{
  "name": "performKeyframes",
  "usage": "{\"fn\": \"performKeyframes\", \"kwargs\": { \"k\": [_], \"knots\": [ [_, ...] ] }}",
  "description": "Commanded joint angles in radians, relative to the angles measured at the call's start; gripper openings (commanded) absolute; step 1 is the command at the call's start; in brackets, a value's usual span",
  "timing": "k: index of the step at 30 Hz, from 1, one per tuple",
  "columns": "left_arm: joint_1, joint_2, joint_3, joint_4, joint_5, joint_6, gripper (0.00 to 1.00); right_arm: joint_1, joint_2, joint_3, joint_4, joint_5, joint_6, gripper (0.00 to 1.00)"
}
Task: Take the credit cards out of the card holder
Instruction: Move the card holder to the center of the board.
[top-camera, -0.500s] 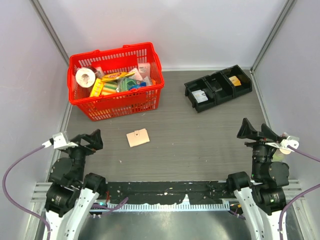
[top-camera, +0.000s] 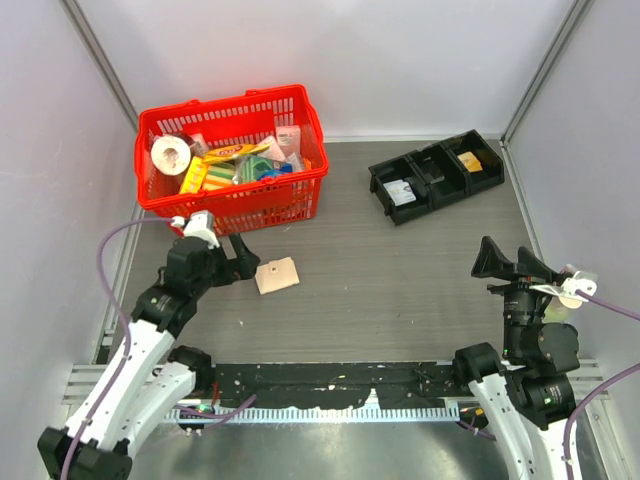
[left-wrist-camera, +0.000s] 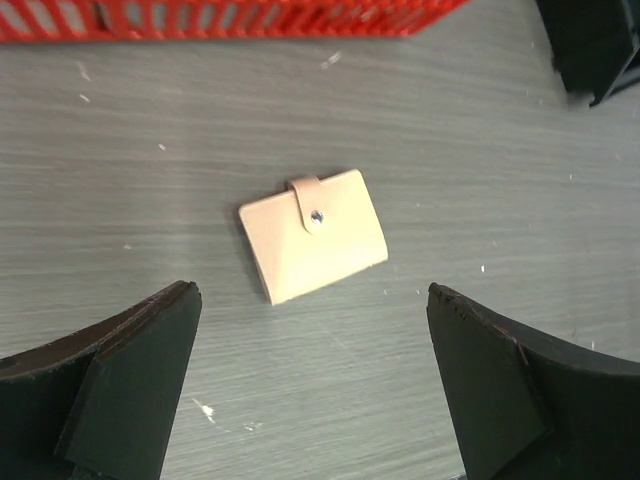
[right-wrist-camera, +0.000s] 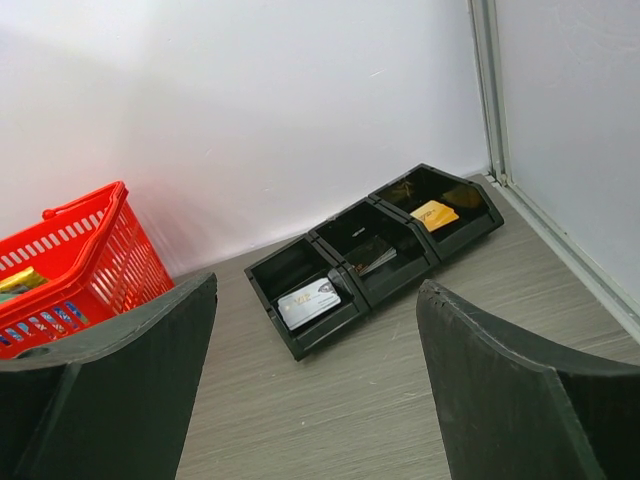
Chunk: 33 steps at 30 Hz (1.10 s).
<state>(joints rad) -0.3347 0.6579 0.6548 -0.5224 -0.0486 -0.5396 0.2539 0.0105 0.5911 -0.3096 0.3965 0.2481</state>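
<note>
The tan card holder (top-camera: 277, 275) lies shut on the grey table, its tab snapped down, and no cards show in it. In the left wrist view the card holder (left-wrist-camera: 313, 235) is just ahead of the gap between the fingers. My left gripper (top-camera: 247, 263) (left-wrist-camera: 310, 325) is open and empty, hovering just left of the holder without touching it. My right gripper (top-camera: 508, 262) (right-wrist-camera: 318, 300) is open and empty at the right side, far from the holder. A yellow-orange card (top-camera: 470, 161) (right-wrist-camera: 434, 213) lies in the black tray.
The black three-part tray (top-camera: 434, 197) (right-wrist-camera: 300, 345) stands at the back right, with a silver card (right-wrist-camera: 309, 301) and dark cards (right-wrist-camera: 375, 255) in it. A red basket (top-camera: 232, 215) (left-wrist-camera: 230, 15) (right-wrist-camera: 90, 270) full of goods stands close behind the holder.
My left arm has swung forward and right from the near left edge to just beside the card holder. The right arm and the holder have not moved.
</note>
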Motion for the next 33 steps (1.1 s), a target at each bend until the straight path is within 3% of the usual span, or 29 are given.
{"fn": "performKeyframes", "kwargs": {
  "k": [1,6,17,24,30,33],
  "knots": [
    [-0.007,0.075,-0.053,0.148,0.124,-0.097,1.0,0.01,-0.006,-0.007,0.024,0.018,0.013,0.85],
    [-0.018,0.104,-0.156,0.307,0.058,-0.128,1.0,0.025,-0.006,-0.01,0.026,0.018,0.002,0.85],
    [-0.092,0.195,-0.345,0.605,-0.278,-0.293,0.98,0.027,-0.007,-0.02,0.038,0.008,-0.009,0.84],
    [-0.122,0.365,-0.365,0.745,-0.295,-0.372,0.83,0.028,-0.006,-0.028,0.041,0.01,-0.017,0.85],
    [-0.142,0.499,-0.35,0.803,-0.228,-0.373,0.63,0.03,-0.007,-0.031,0.044,0.008,-0.021,0.84],
    [-0.167,0.543,-0.34,0.796,-0.202,-0.346,0.48,0.031,-0.007,-0.031,0.044,0.007,-0.023,0.84]
  ]
}}
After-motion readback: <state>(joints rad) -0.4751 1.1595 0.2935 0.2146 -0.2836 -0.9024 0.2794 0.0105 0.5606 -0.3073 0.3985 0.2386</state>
